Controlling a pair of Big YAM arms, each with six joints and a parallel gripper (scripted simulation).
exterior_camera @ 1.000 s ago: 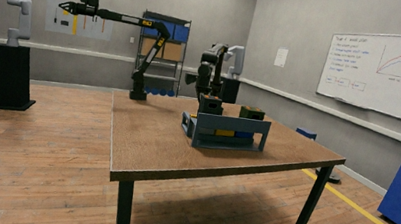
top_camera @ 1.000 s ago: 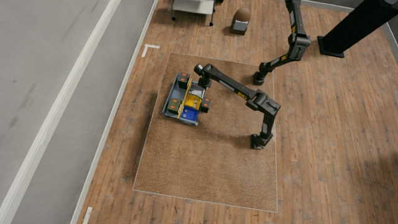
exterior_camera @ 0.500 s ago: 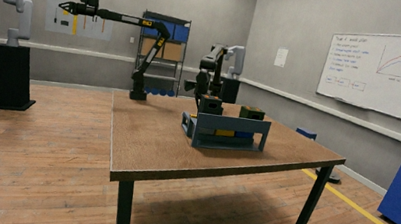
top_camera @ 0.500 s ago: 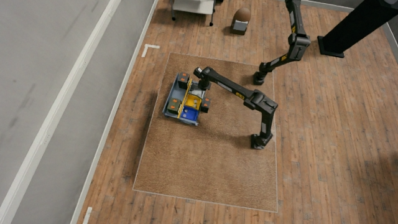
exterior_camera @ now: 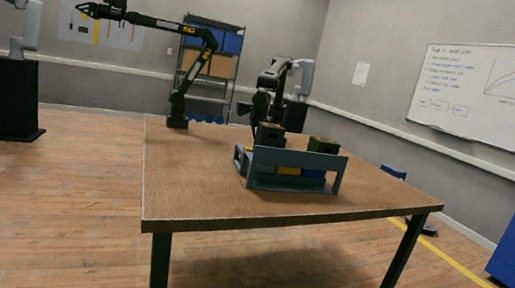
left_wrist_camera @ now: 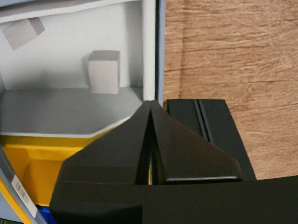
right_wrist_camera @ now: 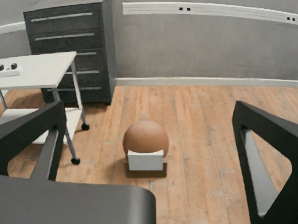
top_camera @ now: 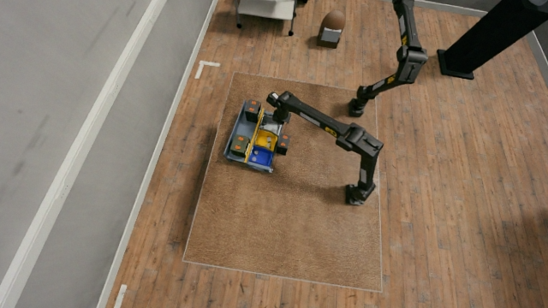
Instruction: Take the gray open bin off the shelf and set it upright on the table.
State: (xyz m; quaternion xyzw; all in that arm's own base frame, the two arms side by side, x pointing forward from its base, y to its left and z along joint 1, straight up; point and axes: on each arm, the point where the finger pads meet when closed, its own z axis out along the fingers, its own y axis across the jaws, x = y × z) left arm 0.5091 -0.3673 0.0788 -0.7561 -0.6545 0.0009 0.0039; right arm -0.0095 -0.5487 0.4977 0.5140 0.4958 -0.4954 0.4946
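Right by the left gripper's (left_wrist_camera: 151, 107) closed, empty fingertips, the gray open bin (top_camera: 271, 125) (left_wrist_camera: 70, 70) sits on the shelf (top_camera: 241, 128) (exterior_camera: 301, 159) with two gray blocks inside; beyond it lies the yellow bin (top_camera: 266, 139) (exterior_camera: 288, 171) (left_wrist_camera: 40, 170). Well away, the right gripper (exterior_camera: 86, 9) (right_wrist_camera: 149, 109) gapes wide, empty.

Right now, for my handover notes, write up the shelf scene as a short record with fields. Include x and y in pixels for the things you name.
Bin to move: gray open bin (left_wrist_camera: 47, 112), still on the blue-gray shelf (exterior_camera: 300, 157)
Its parts: two gray blocks visible inside
Bin beside it: yellow open bin (top_camera: 266, 139)
Next bin along: blue open bin (top_camera: 261, 156)
Left gripper (left_wrist_camera: 150, 110): shut, nothing held, over the gray bin's edge area
Right gripper (right_wrist_camera: 149, 109): open, holding nothing, turned away from the shelf
Task status: gray bin not yet on the table
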